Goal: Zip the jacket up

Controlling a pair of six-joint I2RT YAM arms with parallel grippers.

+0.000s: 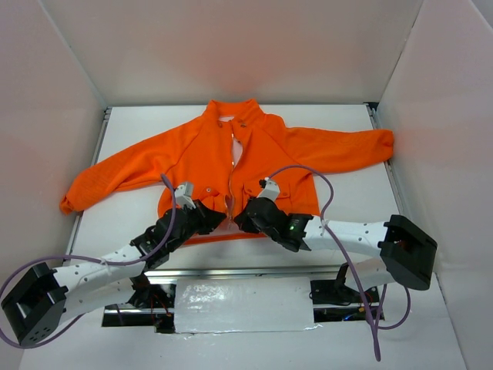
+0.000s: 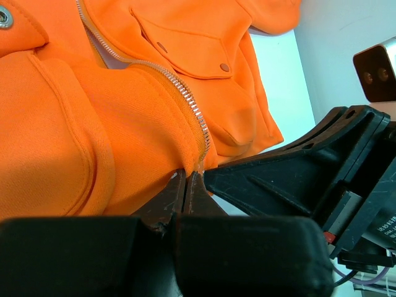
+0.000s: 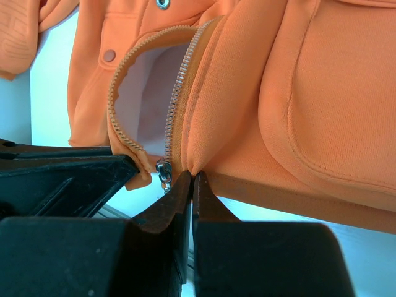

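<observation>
- The jacket (image 1: pixel 269 154) lies flat on the table (image 1: pixel 350 204), front up. Collar's at the far end, hem's nearest the arms, and both sleeves are spread out sideways. I figure that layout is on purpose, since it puts the bottom of the zipper right where both arms can reach it.
- The left gripper (image 2: pixel 185 179) is down at the hem with its fingers pressed together on a fold of orange fleece, right where the zipper (image 2: pixel 195 111) teeth run out. The fabric beside it is bunched up into a hump. My guess is that it's pinning that side's bottom end so it can't slide around.
- In the middle the zipper isn't done up. The two rows of teeth bow apart above the hem, with pale stuff showing through the gap. The slider (image 3: pixel 163 174) sits at the very bottom, just left of the right fingertips. I can't tell if the other row's end is seated in it.
- The right gripper (image 3: pixel 193 178) is just beside the left one, almost touching. Its fingers are also closed tight, nipping the hem (image 3: pixel 297 201) edge next to the slider rather than the slider itself.
- I'd say both front panels are being held taut and lined up so the zip can start, which would make this very early in the job.
</observation>
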